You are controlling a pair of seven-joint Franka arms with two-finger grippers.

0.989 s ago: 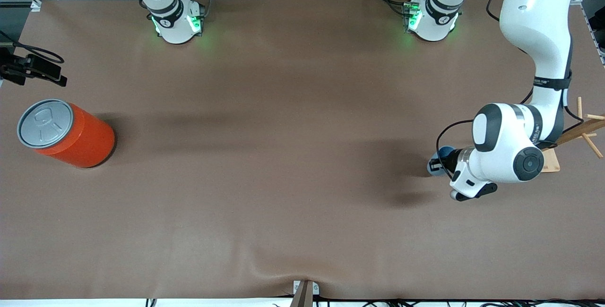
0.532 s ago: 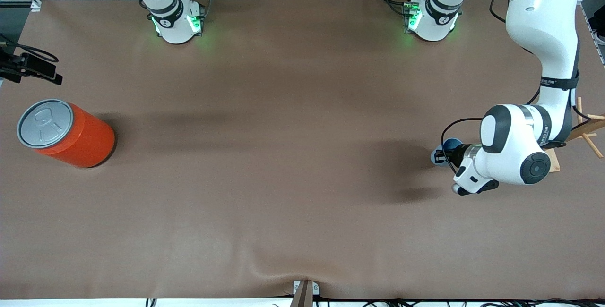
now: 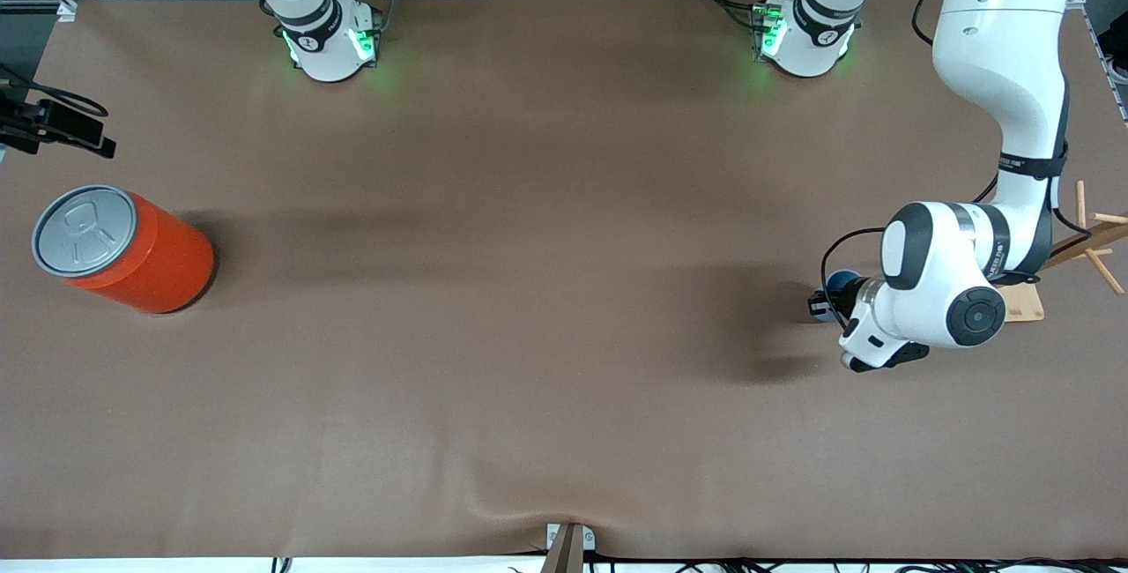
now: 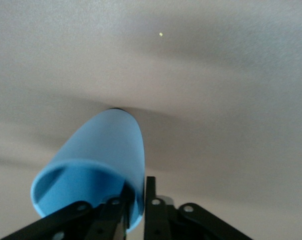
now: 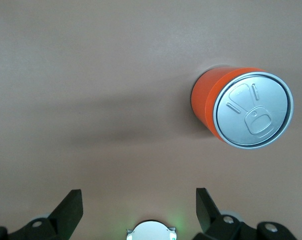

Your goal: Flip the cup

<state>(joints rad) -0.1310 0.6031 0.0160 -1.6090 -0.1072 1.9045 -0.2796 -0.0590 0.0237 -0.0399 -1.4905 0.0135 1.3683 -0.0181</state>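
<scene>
The small light-blue tapered plastic cup (image 4: 96,165) is at the left arm's end of the brown table (image 3: 529,335), about midway between the table's front and base edges, beside a wooden peg rack (image 3: 1071,247) near that end edge. In the front view only a sliver of the cup (image 3: 842,278) shows past the wrist. The left gripper (image 4: 136,200) has 1 finger inside the mouth and 1 outside, straddling the wall at the rim, so it is pinching the cup's rim, though the hold looks light; judging by that, release may be starting. The cup's long axis runs straight away from the gripper toward the table, closed narrow end meeting the surface and open mouth facing the wrist. It is about upright. Key relation: the cup is in line with the fingers, so the next move likely means opening and backing off along that axis without tipping it.

Farther off, at the right arm's end, the large orange cylindrical can (image 5: 241,107) with grey lid stands near that edge. The right gripper (image 5: 136,210) waits above the table near the can, fingers spread wide, holding nothing.
</scene>
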